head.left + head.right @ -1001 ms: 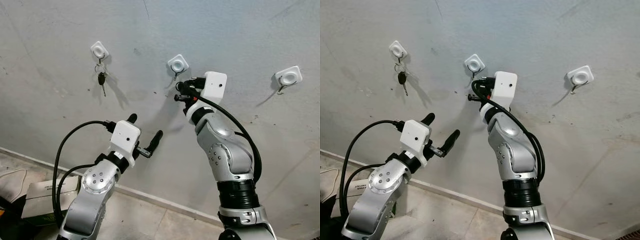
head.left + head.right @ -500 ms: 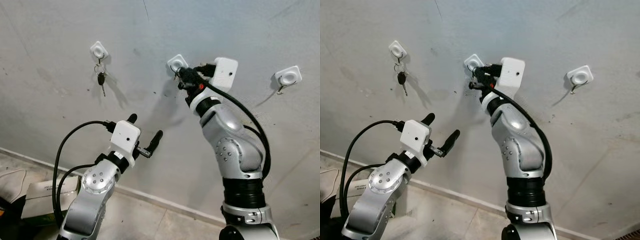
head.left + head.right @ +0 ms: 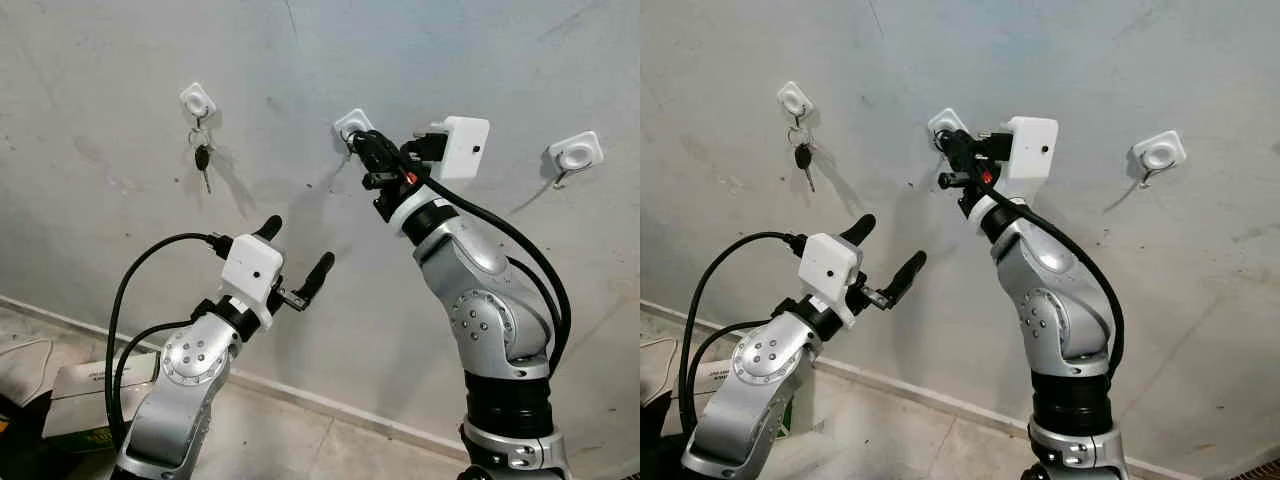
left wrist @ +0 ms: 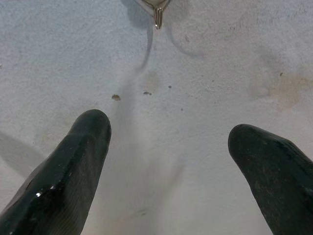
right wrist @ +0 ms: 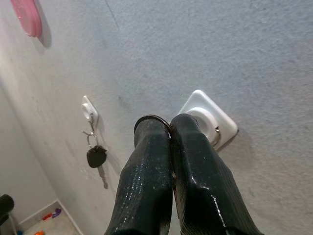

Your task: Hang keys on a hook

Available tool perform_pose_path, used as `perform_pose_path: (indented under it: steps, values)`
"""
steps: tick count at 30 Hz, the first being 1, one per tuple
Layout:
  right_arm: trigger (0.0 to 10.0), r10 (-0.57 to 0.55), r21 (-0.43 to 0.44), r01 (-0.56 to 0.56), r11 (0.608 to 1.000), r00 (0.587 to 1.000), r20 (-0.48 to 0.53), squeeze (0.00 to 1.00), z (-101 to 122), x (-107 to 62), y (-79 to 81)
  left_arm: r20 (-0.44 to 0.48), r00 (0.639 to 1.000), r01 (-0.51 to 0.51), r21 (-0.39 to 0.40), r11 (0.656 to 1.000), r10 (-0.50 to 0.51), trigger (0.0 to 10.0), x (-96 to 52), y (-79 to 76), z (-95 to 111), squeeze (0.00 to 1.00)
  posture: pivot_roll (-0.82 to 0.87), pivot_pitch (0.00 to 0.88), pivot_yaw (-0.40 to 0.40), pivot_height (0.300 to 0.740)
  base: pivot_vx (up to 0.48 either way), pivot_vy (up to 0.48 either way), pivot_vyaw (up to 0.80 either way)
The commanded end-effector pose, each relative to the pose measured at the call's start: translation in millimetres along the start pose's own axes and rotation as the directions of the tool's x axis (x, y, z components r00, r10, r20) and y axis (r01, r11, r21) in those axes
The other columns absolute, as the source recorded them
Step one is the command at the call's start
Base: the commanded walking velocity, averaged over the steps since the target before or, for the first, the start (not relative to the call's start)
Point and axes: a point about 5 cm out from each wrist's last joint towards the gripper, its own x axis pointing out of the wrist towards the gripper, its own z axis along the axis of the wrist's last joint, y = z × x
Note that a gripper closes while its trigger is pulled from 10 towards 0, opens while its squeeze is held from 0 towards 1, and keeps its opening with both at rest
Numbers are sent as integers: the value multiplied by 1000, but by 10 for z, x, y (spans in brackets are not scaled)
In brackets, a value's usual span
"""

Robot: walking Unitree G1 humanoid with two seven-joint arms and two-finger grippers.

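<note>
Head views: the right tool (image 3: pixel 362 150) reached the middle white square wall hook (image 3: pixel 351 124), at its 5 o'clock; the left tool (image 3: pixel 296 257) hung spread below. Right wrist view: black fingers (image 5: pixel 146 161) pressed together, pinching a thin metal key ring (image 5: pixel 152 119) beside that hook.

A cardboard box (image 3: pixel 85 398) and white cable (image 3: pixel 22 352) lie on the floor.

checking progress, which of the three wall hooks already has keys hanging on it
The leftmost hook, with a black-headed key dangling below it. The middle hook and right hook are bare.
</note>
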Motion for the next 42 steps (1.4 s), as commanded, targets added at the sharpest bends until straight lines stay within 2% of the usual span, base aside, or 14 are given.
perform_pose_path:
  steps: [1, 6, 10, 15, 26, 31, 42]
  values:
    - [10000, 33, 8, -33, 999, 999, -3, 0, 4, 4, 65, 34, 999, -11, 20, 1000, 11, 10000, 9, 26, 82, 0, 84, 0, 32, 740, 0, 0, 0]
    - [10000, 52, 13, -52, 999, 998, -28, 0, -64, 23, 115, 31, 999, -14, 12, 1000, 14, 10000, 9, 27, 71, 0, 83, 0, 31, 740, 0, 0, 0]
    - [10000, 49, 22, -48, 999, 996, -78, 0, -251, 95, 185, 24, 1000, -17, 1, 1000, 17, 10000, 15, 29, 51, 0, 85, 0, 29, 740, 0, 0, 0]
    - [10000, -34, -14, 32, 999, 992, -124, 0, -389, 144, 145, 20, 1000, -22, 3, 1000, 22, 10000, 7, 30, 41, 0, 94, 0, 24, 740, 0, 0, 0]
    - [10000, -70, -24, 68, 997, 995, -75, 0, -318, 250, 105, 12, 1000, -21, 1, 1000, 21, 10000, -2, 17, 24, 0, 98, 0, 22, 740, 0, 0, 0]
    - [10000, -16, -3, 16, 1000, 998, -54, 0, -267, 201, 98, 6, 1000, -23, -2, 1000, 23, 10000, -5, 24, 15, 0, 94, 0, 24, 740, 0, 0, 0]
    - [10000, -34, -19, 34, 999, 999, -38, 0, -244, 144, 5, 1, 1000, -18, -7, 1000, 18, 10000, -2, 29, 6, 0, 91, 0, 33, 740, 0, 0, 0]
